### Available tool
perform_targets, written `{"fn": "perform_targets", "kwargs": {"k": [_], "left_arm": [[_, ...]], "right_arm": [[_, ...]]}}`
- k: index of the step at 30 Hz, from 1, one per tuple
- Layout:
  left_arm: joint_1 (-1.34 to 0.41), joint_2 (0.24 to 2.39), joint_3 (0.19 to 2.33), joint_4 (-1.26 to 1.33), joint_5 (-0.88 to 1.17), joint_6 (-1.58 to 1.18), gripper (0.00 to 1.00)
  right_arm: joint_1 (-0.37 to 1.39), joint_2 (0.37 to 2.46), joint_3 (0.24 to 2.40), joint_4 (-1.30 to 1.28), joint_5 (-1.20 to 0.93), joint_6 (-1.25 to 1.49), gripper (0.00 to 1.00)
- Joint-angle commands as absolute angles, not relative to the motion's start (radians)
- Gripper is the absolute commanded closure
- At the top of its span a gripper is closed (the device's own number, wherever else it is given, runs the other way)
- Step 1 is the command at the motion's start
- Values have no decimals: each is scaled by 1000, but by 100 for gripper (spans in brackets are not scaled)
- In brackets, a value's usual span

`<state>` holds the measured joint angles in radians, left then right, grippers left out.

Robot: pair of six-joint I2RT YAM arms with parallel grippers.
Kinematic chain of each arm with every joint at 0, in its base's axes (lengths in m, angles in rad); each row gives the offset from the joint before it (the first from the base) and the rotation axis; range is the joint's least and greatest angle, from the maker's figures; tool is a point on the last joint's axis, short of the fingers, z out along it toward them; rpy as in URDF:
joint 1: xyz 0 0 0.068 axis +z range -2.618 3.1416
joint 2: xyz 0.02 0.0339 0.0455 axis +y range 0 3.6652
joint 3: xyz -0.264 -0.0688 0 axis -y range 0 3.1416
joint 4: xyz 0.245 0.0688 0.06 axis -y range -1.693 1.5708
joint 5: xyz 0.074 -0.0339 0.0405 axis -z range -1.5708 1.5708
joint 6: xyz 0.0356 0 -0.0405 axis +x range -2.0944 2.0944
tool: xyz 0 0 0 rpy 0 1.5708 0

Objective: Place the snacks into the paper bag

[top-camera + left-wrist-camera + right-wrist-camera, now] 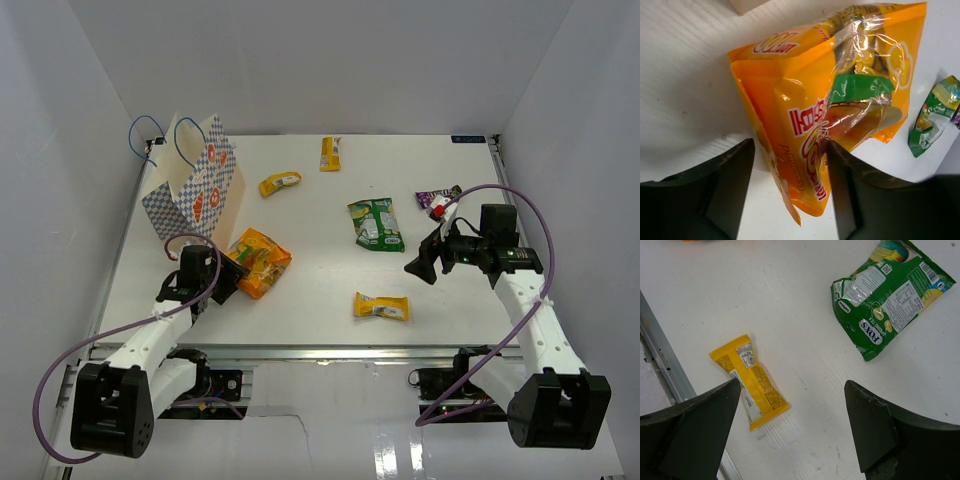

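Observation:
The orange bag (260,261) lies on the white table below the checkered paper bag (195,180), which stands upright at the far left. My left gripper (236,274) is closing, and the orange bag's (840,95) near end sits between its fingers (790,145). The green bag (376,224) lies mid-table. Three yellow wrappers lie at the back (280,183), further back (331,153) and at the front (381,306). The purple packet (437,198) lies at the right. My right gripper (421,267) is open and empty, hovering (792,385) between the front yellow wrapper (750,381) and the green bag (890,300).
White walls enclose the table on three sides. A metal rail (330,352) runs along the near edge between the arm bases. The paper bag's blue handles (148,135) stick up near the left wall. The green bag also shows in the left wrist view (935,117).

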<state>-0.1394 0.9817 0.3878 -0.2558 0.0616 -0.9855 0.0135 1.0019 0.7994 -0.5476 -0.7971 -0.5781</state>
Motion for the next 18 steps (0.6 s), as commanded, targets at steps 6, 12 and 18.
{"fn": "perform_targets", "kwargs": {"k": [6, 12, 18], "left_arm": [[-158, 916, 333, -184, 18, -950, 70], [-160, 783, 293, -186, 72, -862, 99], [-169, 559, 371, -256, 175, -767, 100]], "right_arm": [[12, 997, 799, -528, -836, -578, 10], [12, 989, 799, -532, -848, -580, 10], [11, 988, 796, -529, -864, -581, 10]]}}
